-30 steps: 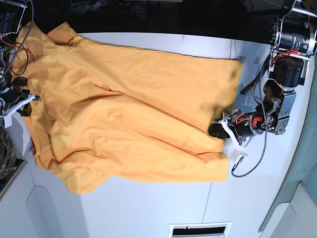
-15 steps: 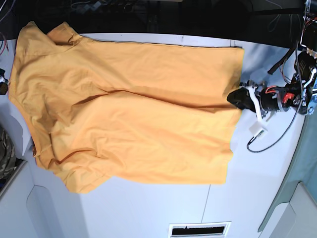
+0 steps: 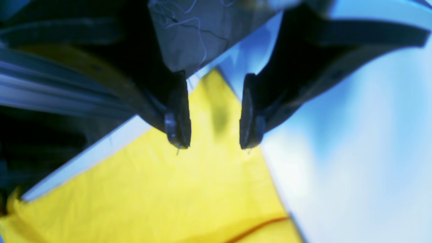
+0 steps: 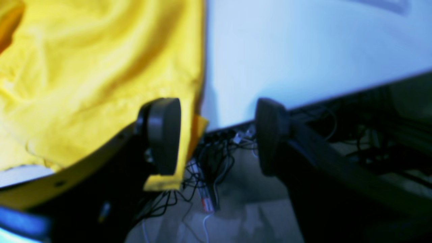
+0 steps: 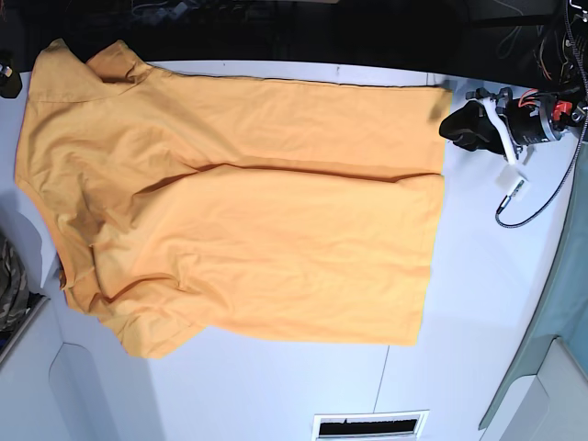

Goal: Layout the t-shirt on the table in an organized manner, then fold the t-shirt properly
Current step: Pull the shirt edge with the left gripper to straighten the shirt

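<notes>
The orange-yellow t-shirt (image 5: 248, 202) lies spread flat on the white table (image 5: 478, 276), collar end to the left and hem to the right. My left gripper (image 5: 457, 125) hovers open and empty just past the shirt's far right hem corner. In the left wrist view the open gripper (image 3: 213, 135) hangs above that corner of the t-shirt (image 3: 189, 189). In the right wrist view my right gripper (image 4: 216, 135) is open and empty at the table's edge, beside a part of the t-shirt (image 4: 101, 67) that droops over it.
A camouflage cloth (image 5: 9, 294) lies at the left edge. A black cable with a white plug (image 5: 513, 197) hangs from the left arm over the table's right side. A vent slot (image 5: 372, 425) sits at the near edge. Wires (image 4: 209, 162) hang below the table.
My left gripper has moved from the middle of the right hem up to the far right corner. The hem now lies straighter. The right arm has withdrawn from the left side.
</notes>
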Robot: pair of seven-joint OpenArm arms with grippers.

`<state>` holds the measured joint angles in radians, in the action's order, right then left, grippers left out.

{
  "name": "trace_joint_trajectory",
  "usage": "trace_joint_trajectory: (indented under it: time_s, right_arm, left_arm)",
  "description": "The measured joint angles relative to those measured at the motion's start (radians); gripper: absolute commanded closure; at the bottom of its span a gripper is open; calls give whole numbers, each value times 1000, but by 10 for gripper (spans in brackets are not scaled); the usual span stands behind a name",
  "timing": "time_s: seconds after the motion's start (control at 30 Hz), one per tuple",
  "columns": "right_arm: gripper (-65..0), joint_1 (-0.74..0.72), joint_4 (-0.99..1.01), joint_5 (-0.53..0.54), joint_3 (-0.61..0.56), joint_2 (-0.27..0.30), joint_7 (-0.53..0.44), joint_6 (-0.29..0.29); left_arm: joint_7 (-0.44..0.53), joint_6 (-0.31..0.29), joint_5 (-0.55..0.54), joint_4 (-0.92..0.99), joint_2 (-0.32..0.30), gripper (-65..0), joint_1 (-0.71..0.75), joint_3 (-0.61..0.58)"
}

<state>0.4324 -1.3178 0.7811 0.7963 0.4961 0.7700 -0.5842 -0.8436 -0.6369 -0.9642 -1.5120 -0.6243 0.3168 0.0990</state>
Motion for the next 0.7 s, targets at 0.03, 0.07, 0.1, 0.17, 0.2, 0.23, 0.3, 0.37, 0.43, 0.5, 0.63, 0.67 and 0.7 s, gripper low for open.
trace_joint_trajectory:
  time_s: [0.03, 0.07, 0.1, 0.17, 0.2, 0.23, 0.3, 0.37, 0.43, 0.5, 0.63, 0.67, 0.7]
  right_arm:
    - [-346, 0, 0, 1, 0, 0, -11, 0]
    - [-346, 0, 0, 0, 0, -1, -10, 0]
    - [-346, 0, 0, -3, -5, -4, -11, 0]
    - [-346, 1, 0, -18, -41, -15, -33, 1]
    - [-346, 0, 0, -32, -73, -18, -40, 0]
    - [-346, -2, 0, -47, -108, -20, -41, 1]
    - [-346, -6, 1, -55, -173, -22, -47, 4]
    - [-345, -7, 0, -51, -222, -20, -62, 5]
    - [-345, -9, 0, -51, -257, -16, -72, 5]
    - [-345, -9, -1, -48, -280, -14, -83, 5]
    - [-345, -9, -3, -48, -288, -27, -90, 5]
    - [-345, -10, -3, -47, -288, -35, -96, 5]
    - [-343, -11, -5, -44, -288, -45, -98, 5]
  left_arm:
    - [2, 0, 2, 0, 13, -278, 9, 21]
    - [2, 0, 8, 2, 30, -278, 22, 40]
    - [3, 0, 14, 6, 47, -278, 33, 54]
    - [1, 0, 43, 26, 73, -278, 40, 65]
    - [2, 0, 49, 38, 80, -278, 40, 67]
    - [15, -1, 57, 50, 82, -278, 39, 67]
    - [33, 0, 60, 77, 81, -278, 37, 69]
    - [32, 0, 73, 101, 81, -278, 37, 72]
    - [36, -2, 77, 113, 81, -278, 38, 72]
    - [36, -3, 91, 114, 82, -278, 37, 72]
    - [37, -8, 100, 114, 81, -278, 38, 72]
    - [36, -23, 100, 114, 81, -277, 38, 71]
    - [32, -35, 103, 114, 80, -277, 39, 63]
